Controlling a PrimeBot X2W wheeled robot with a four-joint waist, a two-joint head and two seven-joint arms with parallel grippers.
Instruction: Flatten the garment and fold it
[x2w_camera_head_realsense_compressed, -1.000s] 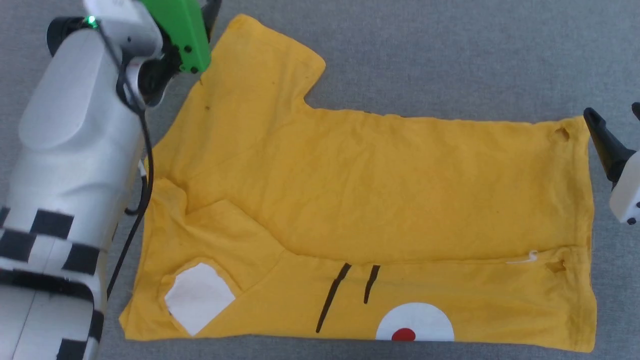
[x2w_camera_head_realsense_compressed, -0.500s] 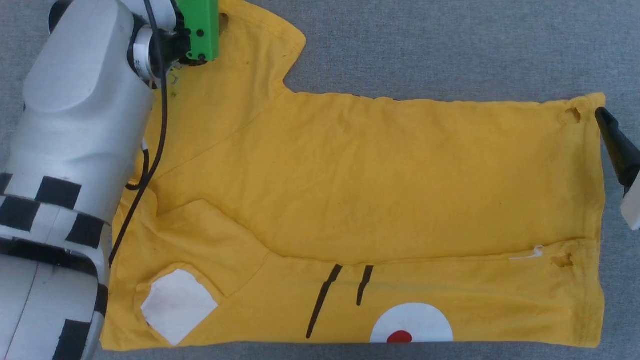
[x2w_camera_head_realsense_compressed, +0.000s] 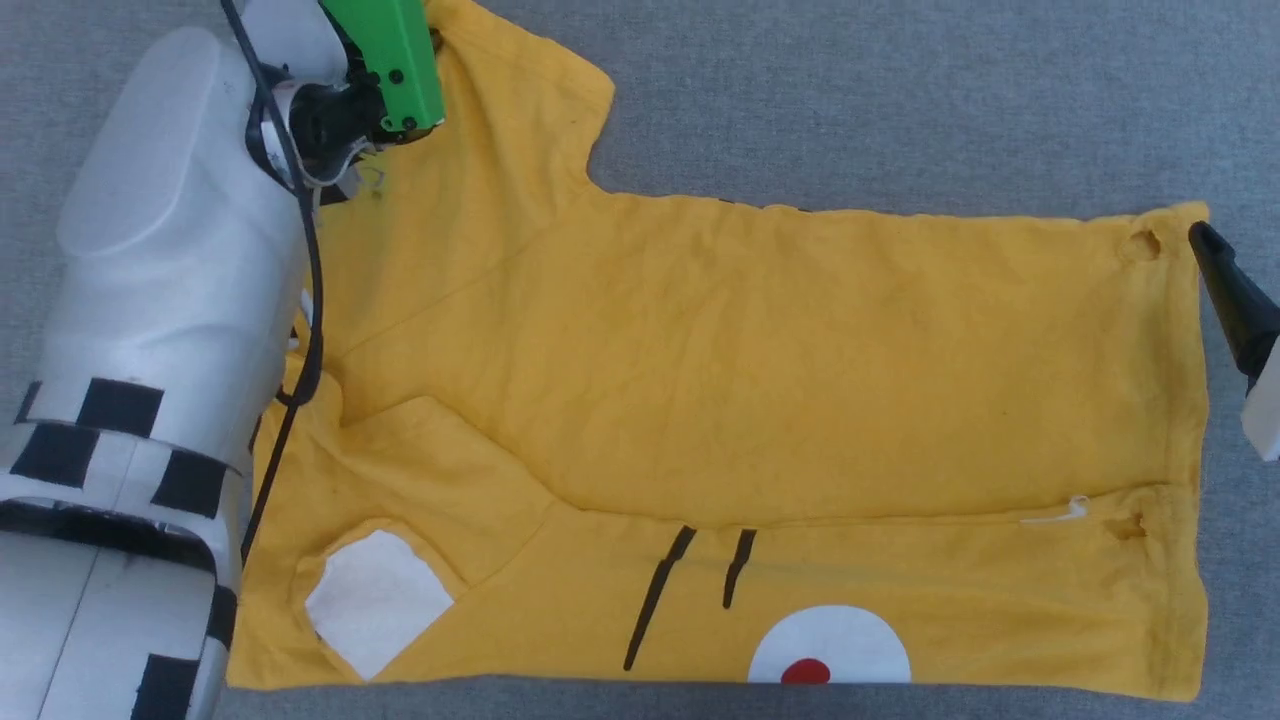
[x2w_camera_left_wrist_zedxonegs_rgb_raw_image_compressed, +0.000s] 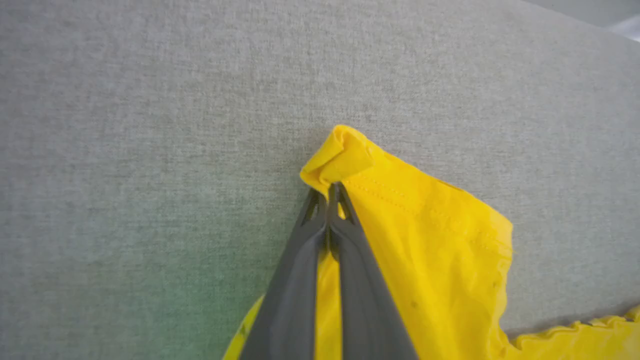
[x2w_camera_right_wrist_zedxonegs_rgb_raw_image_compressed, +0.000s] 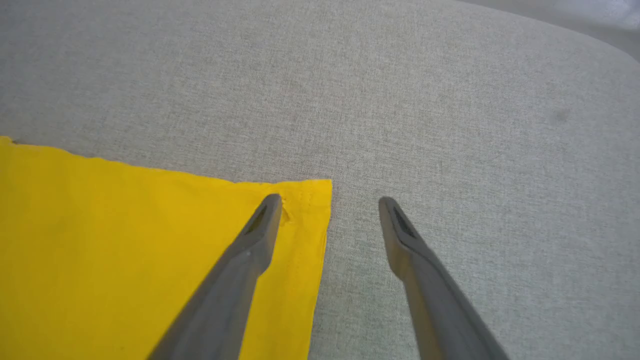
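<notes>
Newly pinched at its upper-left sleeve corner, garment (x2w_camera_head_realsense_compressed: 760, 370) lies flat, long axis left-right | left gripper (x2w_camera_left_wrist_zedxonegs_rgb_raw_image_compressed: 330, 192) clenched on that corner | right gripper (x2w_camera_right_wrist_zedxonegs_rgb_raw_image_compressed: 330, 201) spread, straddling hem corner at right edge, nothing held

Everything under me is one flat grey woven fabric surface (x2w_camera_head_realsense_compressed: 900, 100), fine weave, evenly lit, no hard shadows. My left wrist view catches a faint green tint (x2w_camera_left_wrist_zedxonegs_rgb_raw_image_compressed: 165, 310) on it, plus a blurry paler strip (x2w_camera_left_wrist_zedxonegs_rgb_raw_image_compressed: 600, 10) past its far edge.
</notes>
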